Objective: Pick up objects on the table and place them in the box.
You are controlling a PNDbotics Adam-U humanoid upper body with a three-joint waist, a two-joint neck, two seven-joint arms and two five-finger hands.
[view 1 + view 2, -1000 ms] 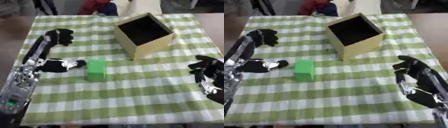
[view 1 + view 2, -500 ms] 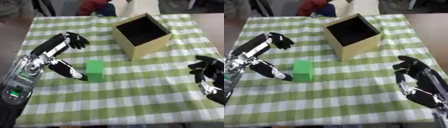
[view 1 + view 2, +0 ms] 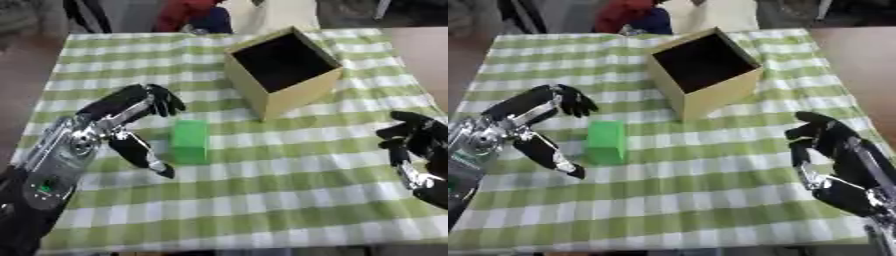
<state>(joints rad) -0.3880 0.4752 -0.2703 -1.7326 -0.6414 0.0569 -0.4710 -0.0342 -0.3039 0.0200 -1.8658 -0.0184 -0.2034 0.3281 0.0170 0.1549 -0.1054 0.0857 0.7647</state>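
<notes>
Left hand [image 3: 114, 125] hangs spread and empty just beside the green block [image 3: 190, 141], nearer than the idle, empty right hand [image 3: 833, 160]; block is roughly a cube, with no clear long axis.

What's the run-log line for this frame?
left hand: open, beside green block, not touching | right hand: open, idle | box: empty

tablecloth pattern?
Green-and-white check tablecloth, clearest in the left eye view.
</notes>
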